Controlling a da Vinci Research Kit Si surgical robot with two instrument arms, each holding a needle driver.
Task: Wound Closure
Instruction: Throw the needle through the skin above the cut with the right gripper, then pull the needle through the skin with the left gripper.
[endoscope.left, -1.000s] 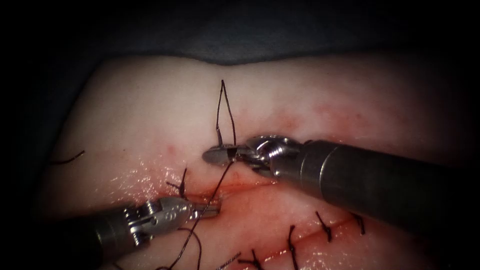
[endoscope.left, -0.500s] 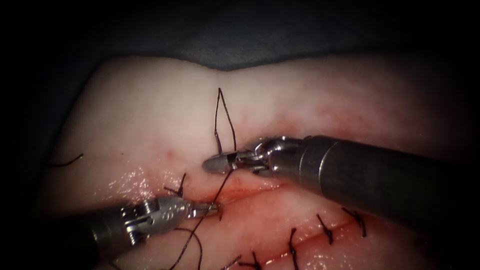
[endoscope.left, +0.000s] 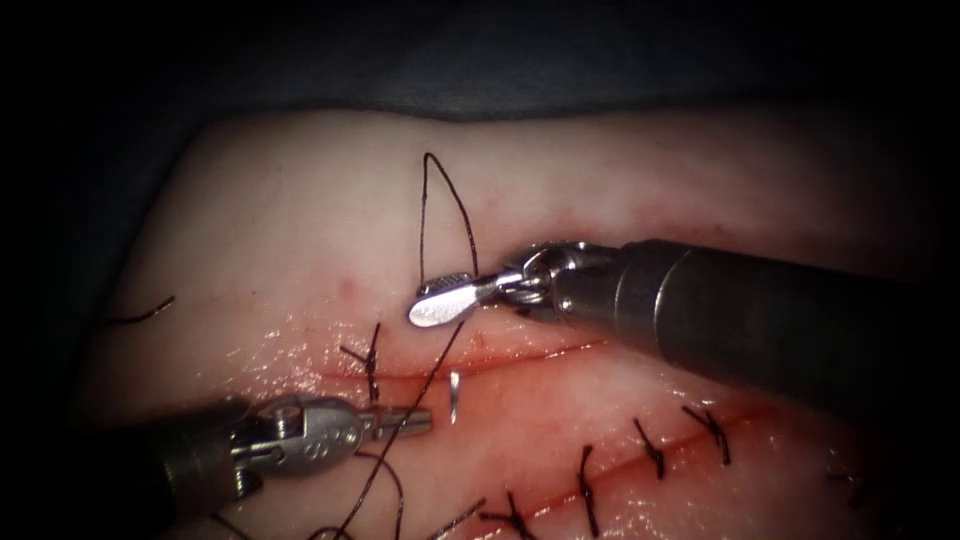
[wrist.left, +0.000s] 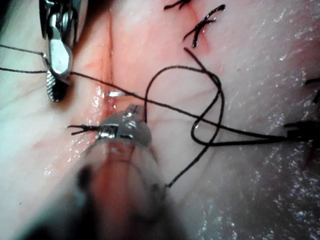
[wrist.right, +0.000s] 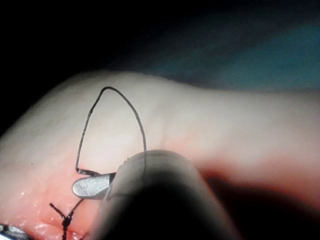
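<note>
- Endoscope view, right pincer (endoscope.left: 440, 300): the jaws are clamped on the thread (endoscope.left: 424, 220). From the grip, one narrow loop stands up over the tissue (endoscope.left: 280, 230) beyond the tip. A second run drops away from the tip, crosses the cut (endoscope.left: 520, 358) and passes the left pincer (endoscope.left: 408, 421).
- Endoscope view, left pincer: the jaws lie together. The thread crosses right at the tip (whether it is gripped there cannot be told).
- Endoscope view, needle (endoscope.left: 453, 396): only a short bright sliver shows, just ahead of the left pincer's tip. It stands out of the tissue at the near lip of the cut, toward the cut's left end. It is taken to be the needle with the rest buried. Neither pincer holds it.
- Endoscope view, other items: tied stitches (endoscope.left: 585, 490) lie behind the left pincer and below the right pincer, and red fluid (endoscope.left: 470, 372) lines the cut.
- Left wrist view: the left pincer (wrist.left: 125, 122) sits beside the sliver (wrist.left: 115, 93). The thread (wrist.left: 220, 100) curls in slack loops past it.
- Right wrist view: the loop (wrist.right: 107, 92) arches from the right pincer (wrist.right: 90, 186).
- Handling (judgement):
  - The thread is light and limp and likely frays if crushed. Grip it away from the tissue exit.
  - The needle is stiff and slick. Take hold behind the point, on the body of the curve.
  - The tissue is soft and tears easily.
</note>
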